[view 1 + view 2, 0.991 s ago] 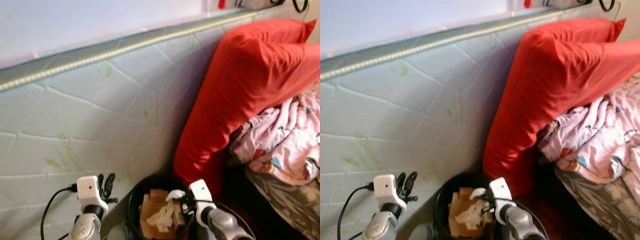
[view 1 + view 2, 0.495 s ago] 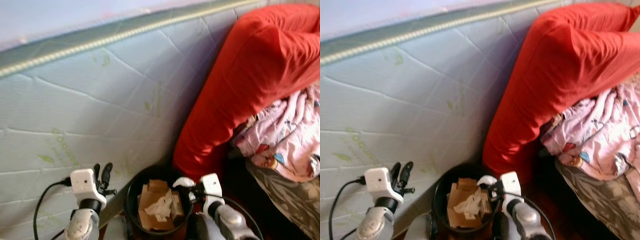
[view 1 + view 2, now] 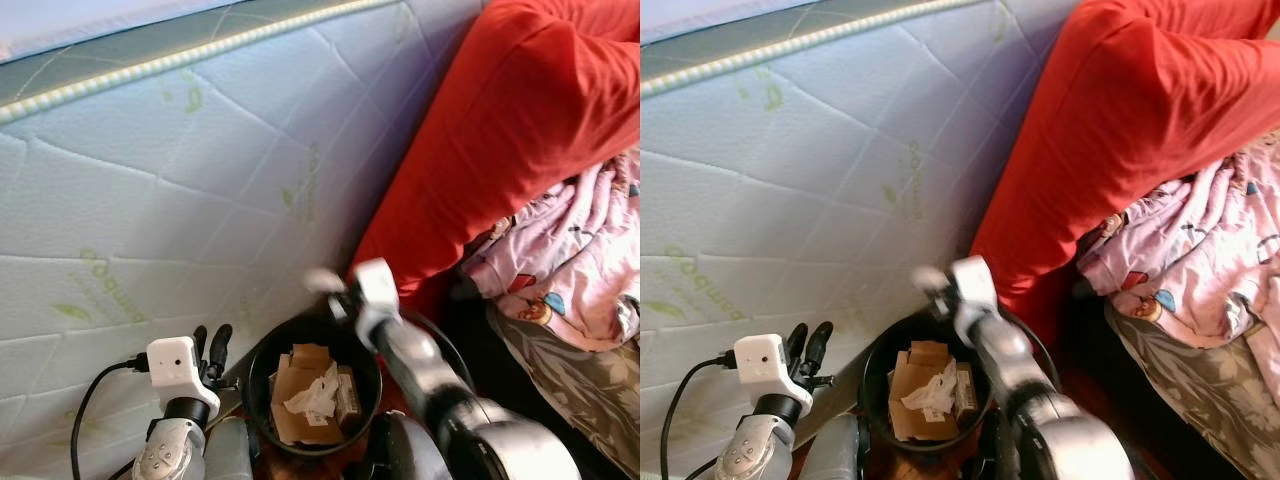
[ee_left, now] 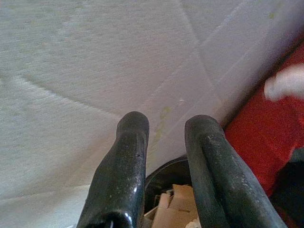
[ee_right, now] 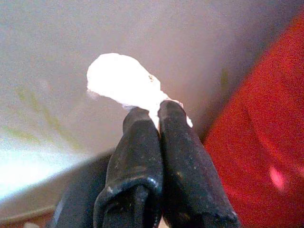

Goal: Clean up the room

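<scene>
Bedroom corner: a pale quilted mattress [image 3: 180, 170] stands on edge as backdrop, green leaf print, striped piping along its upper edge. Right of the right claw, a large red pillow [image 3: 500, 140] leans against the mattress; past it lies a pink patterned blanket [image 3: 570, 260] on a grey floral cover [image 3: 580, 390].

Right claw [image 5: 158, 116]: raised, blurred in the head views, held just above the far rim of a black trash bin [image 3: 262, 365]. Fingers pressed tight together, pinching a white crumpled tissue [image 5: 121, 80] that sticks out beyond the tips. Mattress close behind it.

Bin sits below and between the two claws, against the foot of the mattress. Inside: torn brown cardboard pieces [image 3: 300, 390] and a scrap of white paper [image 3: 312, 375].

Left claw [image 4: 164, 128]: low, to the left of the bin, fingers pointing up toward the mattress, parted with a clear gap, holding nothing. Black cable [image 3: 90, 400] loops off its wrist camera housing.
</scene>
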`<state>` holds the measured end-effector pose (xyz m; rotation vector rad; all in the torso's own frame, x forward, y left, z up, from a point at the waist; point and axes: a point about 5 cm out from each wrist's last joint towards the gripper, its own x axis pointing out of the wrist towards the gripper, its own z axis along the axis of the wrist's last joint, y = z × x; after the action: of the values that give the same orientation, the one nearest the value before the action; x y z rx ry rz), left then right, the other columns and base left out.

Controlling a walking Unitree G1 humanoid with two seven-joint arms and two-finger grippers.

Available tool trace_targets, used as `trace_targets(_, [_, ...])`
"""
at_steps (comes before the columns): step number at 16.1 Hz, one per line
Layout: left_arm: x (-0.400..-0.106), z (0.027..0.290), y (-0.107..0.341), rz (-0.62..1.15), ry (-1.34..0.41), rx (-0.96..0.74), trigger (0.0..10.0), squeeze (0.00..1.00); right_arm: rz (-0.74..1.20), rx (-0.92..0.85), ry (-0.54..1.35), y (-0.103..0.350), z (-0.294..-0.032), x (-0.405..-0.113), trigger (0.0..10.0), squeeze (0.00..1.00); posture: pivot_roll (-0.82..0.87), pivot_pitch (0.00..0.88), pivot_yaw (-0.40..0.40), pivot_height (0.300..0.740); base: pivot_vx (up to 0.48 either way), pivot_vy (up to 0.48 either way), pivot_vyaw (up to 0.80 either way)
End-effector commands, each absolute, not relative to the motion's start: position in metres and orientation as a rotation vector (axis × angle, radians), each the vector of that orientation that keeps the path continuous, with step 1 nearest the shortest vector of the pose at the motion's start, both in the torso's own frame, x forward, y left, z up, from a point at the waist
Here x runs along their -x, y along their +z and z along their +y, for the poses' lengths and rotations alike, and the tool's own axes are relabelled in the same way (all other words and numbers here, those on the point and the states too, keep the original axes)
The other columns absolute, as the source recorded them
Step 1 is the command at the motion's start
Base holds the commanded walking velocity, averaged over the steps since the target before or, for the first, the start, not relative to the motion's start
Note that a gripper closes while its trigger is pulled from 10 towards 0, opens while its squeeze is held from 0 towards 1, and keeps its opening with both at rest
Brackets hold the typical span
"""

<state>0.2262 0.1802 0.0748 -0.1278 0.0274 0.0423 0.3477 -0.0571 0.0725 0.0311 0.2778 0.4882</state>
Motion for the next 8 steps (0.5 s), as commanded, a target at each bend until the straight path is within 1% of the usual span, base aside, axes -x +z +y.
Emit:
trace_targets(1, [-0.223, 0.181, 0.076, 0.033, 0.053, 0.128, 10.0, 0.0, 0.318, -0.045, 0.472, 0.069, -0.056, -0.347, 10.0, 0.0, 0.28, 0.179, -0.1, 0.617, 0.0, 0.0, 0.0])
trace_targets(3, [-0.222, 0.181, 0.076, 0.036, 0.055, 0.129, 10.0, 0.0, 0.378, 0.021, 0.487, 0.064, -0.052, -0.345, 10.0, 0.0, 0.28, 0.179, -0.101, 0.617, 0.0, 0.0, 0.0])
trace_targets(4, [-0.222, 0.18, 0.076, 0.037, 0.055, 0.129, 10.0, 0.0, 0.424, 0.082, 0.506, 0.059, -0.051, -0.341, 10.0, 0.0, 0.28, 0.184, -0.104, 0.617, 0.0, 0.0, 0.0])
trace_targets(8, [-0.219, 0.18, 0.077, 0.041, 0.062, 0.128, 10.0, 0.0, 0.469, 0.08, 0.517, 0.05, -0.051, -0.335, 10.0, 0.0, 0.28, 0.19, -0.108, 0.617, 0.0, 0.0, 0.0])
